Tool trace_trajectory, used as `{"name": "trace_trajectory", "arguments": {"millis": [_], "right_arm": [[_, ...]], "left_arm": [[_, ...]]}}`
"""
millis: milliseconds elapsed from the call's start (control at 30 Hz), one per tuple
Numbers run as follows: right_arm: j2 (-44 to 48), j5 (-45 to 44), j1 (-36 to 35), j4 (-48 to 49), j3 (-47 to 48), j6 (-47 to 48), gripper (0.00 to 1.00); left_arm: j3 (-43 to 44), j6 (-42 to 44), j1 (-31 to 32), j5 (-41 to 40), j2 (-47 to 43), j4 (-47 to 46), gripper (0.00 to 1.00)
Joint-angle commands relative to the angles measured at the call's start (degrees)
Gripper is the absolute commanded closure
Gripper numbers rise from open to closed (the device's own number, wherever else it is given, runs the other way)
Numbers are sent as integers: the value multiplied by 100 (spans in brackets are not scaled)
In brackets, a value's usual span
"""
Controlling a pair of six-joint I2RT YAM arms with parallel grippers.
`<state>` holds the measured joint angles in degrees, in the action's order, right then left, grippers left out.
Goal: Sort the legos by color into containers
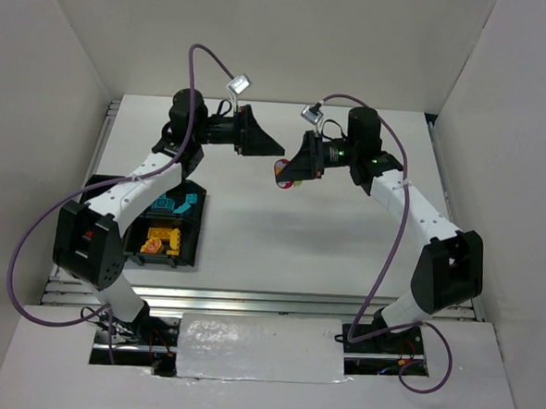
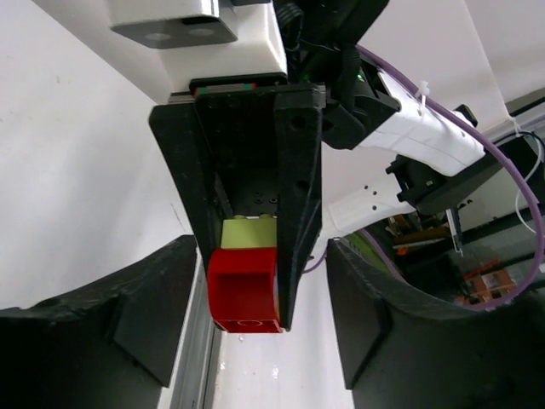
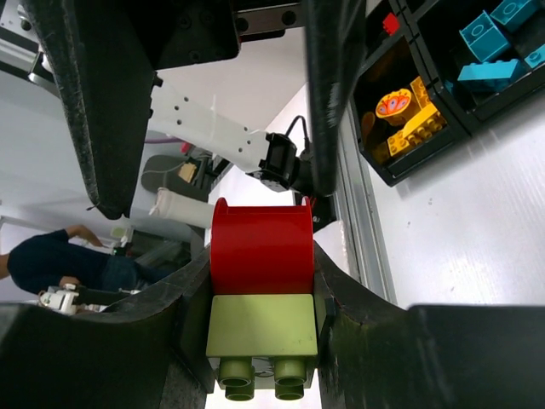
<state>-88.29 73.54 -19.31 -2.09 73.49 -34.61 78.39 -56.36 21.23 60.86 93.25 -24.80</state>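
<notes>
A lego made of a red piece [image 3: 260, 247] stuck on a lime green brick [image 3: 262, 324] hangs in mid-air over the middle of the table [image 1: 298, 243]. My right gripper [image 3: 260, 264] is shut on it from both sides. In the top view this lego [image 1: 282, 175] sits at the right gripper [image 1: 290, 170], and my left gripper [image 1: 269, 149] faces it closely. The left gripper [image 2: 260, 251] is open, with its fingers [image 2: 111, 324] on either side of the red piece [image 2: 244, 290], apart from it. The black tray of containers [image 1: 195, 228] holds cyan legos [image 1: 176, 201] and orange-yellow legos [image 1: 156, 244].
White walls [image 1: 58, 80] close in the table on three sides. Metal rails [image 1: 267, 301] run along the near edge, and purple cables [image 1: 396, 240] hang beside both arms. A person [image 3: 51, 260] shows far off in the right wrist view.
</notes>
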Motion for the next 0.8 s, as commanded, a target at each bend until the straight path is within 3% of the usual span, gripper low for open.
{"name": "trace_trajectory", "arguments": {"millis": [0,367,500,567,700,767], "right_arm": [[268,-32,24,9,77,243,100],[330,-234,59,-450,271,622,100],[321,-296,103,-486,297,657,100],[321,-305,112,-442,288,622,100],[286,-287,112,-442,297,613,100],[269,-235,112,-381,280,561,100]], "left_arm": [[-52,-130,39,338,9,-500,27],[308,1091,144,233,96,1265,34],[379,1197,179,268,141,1434,39],[387,1189,214,303,123,1364,44],[449,1119,232,347,140,1329,74],[467,1057,250,365,158,1206,79]]}}
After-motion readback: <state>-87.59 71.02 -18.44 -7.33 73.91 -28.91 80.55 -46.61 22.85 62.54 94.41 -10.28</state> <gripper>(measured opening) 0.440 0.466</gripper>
